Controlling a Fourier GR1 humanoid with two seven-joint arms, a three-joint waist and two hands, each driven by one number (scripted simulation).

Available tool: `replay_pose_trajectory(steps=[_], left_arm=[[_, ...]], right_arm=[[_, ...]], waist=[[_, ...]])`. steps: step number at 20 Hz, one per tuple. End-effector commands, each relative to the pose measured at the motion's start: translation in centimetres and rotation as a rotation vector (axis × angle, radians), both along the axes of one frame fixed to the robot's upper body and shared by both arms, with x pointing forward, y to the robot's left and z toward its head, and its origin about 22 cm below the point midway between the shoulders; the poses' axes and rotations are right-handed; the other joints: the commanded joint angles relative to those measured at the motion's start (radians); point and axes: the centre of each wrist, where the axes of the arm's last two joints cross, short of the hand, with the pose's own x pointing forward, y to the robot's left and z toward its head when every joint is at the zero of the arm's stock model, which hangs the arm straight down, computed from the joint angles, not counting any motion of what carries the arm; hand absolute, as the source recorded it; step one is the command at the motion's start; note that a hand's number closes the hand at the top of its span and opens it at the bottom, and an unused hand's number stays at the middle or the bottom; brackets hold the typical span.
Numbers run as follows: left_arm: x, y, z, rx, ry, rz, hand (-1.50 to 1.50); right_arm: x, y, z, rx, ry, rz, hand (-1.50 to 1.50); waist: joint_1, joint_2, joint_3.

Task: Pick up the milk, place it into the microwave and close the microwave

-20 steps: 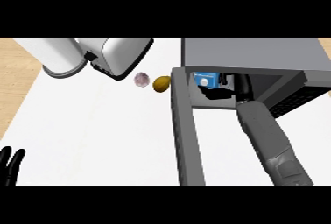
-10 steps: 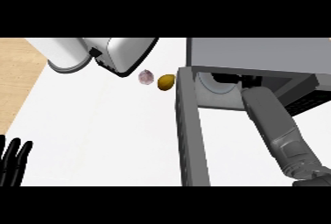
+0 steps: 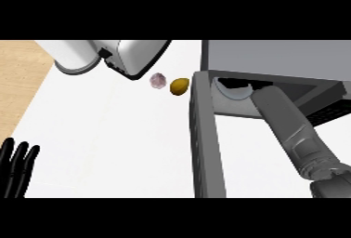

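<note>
Head view: the microwave (image 3: 274, 58) stands at the counter's (image 3: 116, 139) far right corner, its door (image 3: 205, 139) swung open toward the near edge. The right forearm (image 3: 291, 130) reaches into the cavity; the right hand is hidden inside, so whether its fingers are curled cannot be told. The milk cannot be seen; only a pale round turntable plate (image 3: 231, 90) shows within. The left hand (image 3: 15, 169) rests at the counter's near left edge, fingers straight and upright, holding nothing. A yellow lemon (image 3: 179, 86) and a pinkish garlic bulb (image 3: 158, 80) lie just beside each other near the far edge, next to a white toaster (image 3: 133, 56).
</note>
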Motion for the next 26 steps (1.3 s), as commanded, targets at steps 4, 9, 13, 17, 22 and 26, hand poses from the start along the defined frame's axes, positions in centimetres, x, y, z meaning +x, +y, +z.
replay_pose_trajectory(steps=[4,9,13,17,22,26], left_arm=[[-0.2,-0.1,-0.2,0.022,0.001,-0.017,-1.5],[-0.5,-0.7,0.7,0.031,-0.005,-0.015,-1.5],[-1.7,-0.4,0.7,0.039,0.021,-0.041,-1.5],[-0.9,-0.9,0.3,0.03,0.021,-0.019,-1.5],[-1.2,-1.7,0.3,0.034,0.011,0.002,-1.5],[-1.8,-1.8,-0.1,0.026,0.005,-0.02,-1.5]], right_arm=[[0.7,2.5,1.2,0.01,0.045,0.038,-1.5],[0.9,1.9,1.7,0.046,0.003,0.019,-1.5],[0.7,1.9,1.2,0.072,0.001,-0.035,-1.5],[0.8,0.9,1.4,0.075,-0.032,-0.053,-1.5],[0.7,-0.2,1.3,0.081,-0.076,-0.067,-1.5],[0.2,-2.6,0.8,0.092,-0.11,-0.09,-1.5]], waist=[[0.013,-0.001,0.0],[0.003,-0.002,0.001],[0.002,-0.01,0.0],[-0.01,-0.007,0.001],[-0.02,-0.011,0.001],[-0.019,-0.013,0.0]])
